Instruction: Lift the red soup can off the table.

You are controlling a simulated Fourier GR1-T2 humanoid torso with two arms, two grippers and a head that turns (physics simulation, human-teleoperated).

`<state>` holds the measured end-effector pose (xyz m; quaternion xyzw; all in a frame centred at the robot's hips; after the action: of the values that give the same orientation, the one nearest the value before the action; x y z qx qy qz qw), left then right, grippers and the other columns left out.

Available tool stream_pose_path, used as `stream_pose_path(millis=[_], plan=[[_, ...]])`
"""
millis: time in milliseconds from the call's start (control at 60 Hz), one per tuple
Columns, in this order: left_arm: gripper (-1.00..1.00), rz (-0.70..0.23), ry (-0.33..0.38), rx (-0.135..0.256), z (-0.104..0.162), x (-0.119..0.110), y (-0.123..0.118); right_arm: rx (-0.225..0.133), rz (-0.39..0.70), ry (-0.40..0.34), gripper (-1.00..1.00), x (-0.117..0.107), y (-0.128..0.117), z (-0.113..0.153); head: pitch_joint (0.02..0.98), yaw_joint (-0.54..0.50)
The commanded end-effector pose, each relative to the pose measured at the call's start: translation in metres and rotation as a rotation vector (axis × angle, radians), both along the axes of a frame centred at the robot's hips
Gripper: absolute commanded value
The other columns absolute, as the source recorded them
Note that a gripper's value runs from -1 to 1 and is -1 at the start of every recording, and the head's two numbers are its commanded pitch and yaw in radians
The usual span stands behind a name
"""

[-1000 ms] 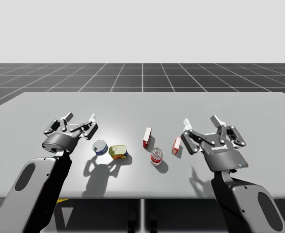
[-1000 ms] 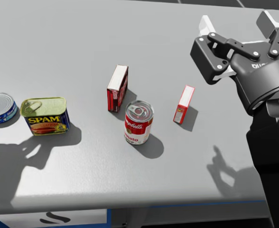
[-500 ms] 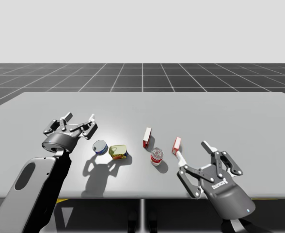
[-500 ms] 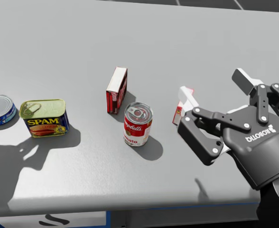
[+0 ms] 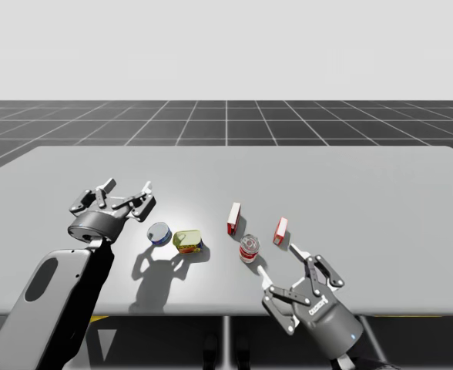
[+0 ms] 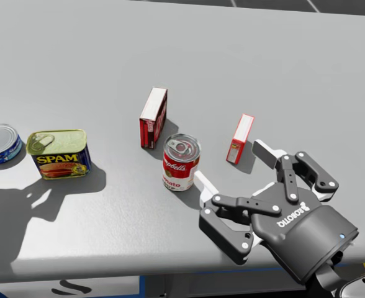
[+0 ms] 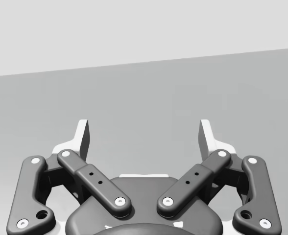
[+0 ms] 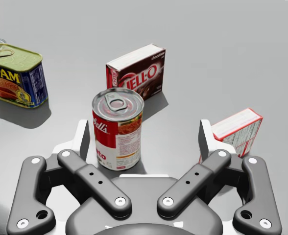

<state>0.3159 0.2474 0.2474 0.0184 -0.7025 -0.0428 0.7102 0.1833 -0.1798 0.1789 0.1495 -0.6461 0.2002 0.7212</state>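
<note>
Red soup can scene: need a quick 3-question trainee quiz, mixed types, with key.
1. True or false: the right gripper is shut on the red soup can.
2. On the table the can is: A upright; B on its side; C upside down.
3. Short answer: what does the left gripper hold?
Key: 1 false, it is open; 2 A; 3 nothing, it is open.

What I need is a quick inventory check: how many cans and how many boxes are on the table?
Cans: 3 (red soup can, yellow rectangular can, blue flat round can)
Boxes: 2 (dark red box, small red box)
Total: 5
</note>
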Motion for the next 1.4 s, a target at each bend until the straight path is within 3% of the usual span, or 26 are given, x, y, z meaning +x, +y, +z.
stream_pose_path(millis=[17,867,1100,1117,1133,1150,1400], plan=[[-1.0,0.0,-0.001,0.001,0.0,0.0,0.0,-0.004,0.029,0.043,-1.0,0.005,0.013,-0.015,0.88,-0.12],[-1.0,0.001,0.0,-0.004,0.001,-0.001,0.0,-0.047,-0.031,0.18,-1.0,0.076,0.057,-0.057,0.871,-0.12],[-1.0,-0.002,0.001,-0.001,0.001,-0.001,-0.001,-0.061,0.007,0.188,-1.0,0.077,0.059,-0.058,0.843,-0.13],[-1.0,-0.003,0.001,-0.001,0.001,-0.001,-0.001,-0.065,0.004,0.176,-0.35,0.075,0.058,-0.058,0.835,-0.13],[-1.0,-0.003,0.001,-0.001,0.001,-0.001,-0.001,-0.066,0.001,0.165,-0.08,0.074,0.058,-0.059,0.826,-0.13],[-1.0,-0.003,0.001,-0.001,0.001,-0.001,-0.001,-0.068,0.005,0.164,0.94,0.074,0.058,-0.059,0.82,-0.13],[-1.0,-0.005,0.003,0.003,0.0,-0.001,-0.002,-0.054,-0.003,0.183,1.0,0.073,0.057,-0.059,0.615,-0.13]])
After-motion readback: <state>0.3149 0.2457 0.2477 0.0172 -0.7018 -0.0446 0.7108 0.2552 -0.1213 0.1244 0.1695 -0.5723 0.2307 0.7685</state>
